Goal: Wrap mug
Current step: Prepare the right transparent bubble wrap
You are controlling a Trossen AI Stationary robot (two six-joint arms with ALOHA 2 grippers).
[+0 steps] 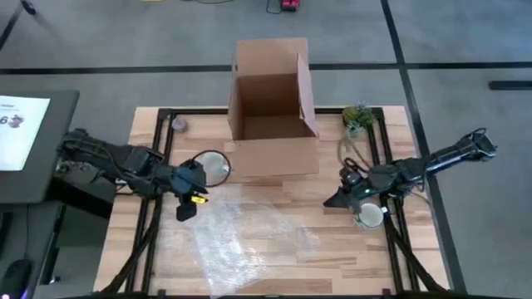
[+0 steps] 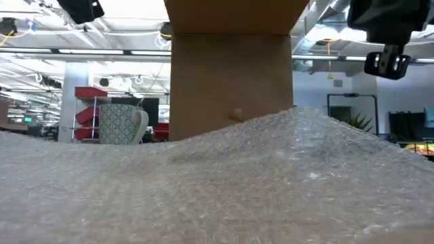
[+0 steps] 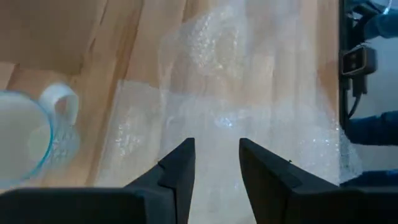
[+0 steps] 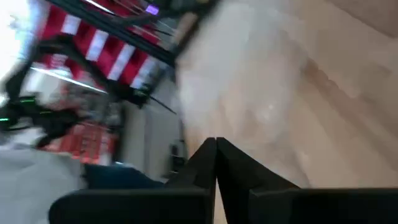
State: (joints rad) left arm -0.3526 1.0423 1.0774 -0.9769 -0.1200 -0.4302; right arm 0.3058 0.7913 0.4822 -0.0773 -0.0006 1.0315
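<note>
Both tools are held low over the counter (image 1: 274, 241): the left tool (image 1: 184, 209), fingers parted and empty, is poised over the bubble wrap's (image 1: 241, 232) left side, probably to lift it, while the right tool (image 1: 339, 198) is closed on nothing beside the mug (image 1: 371, 215). Farther back, an open cardboard box (image 1: 270, 108) and a small plant (image 1: 357, 116) are set well clear.

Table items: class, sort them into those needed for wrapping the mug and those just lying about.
Needed: mug; bubble wrap; left claw, open; right claw, shut.
Lying about: cardboard box; plant; tape roll; second mug.
</note>
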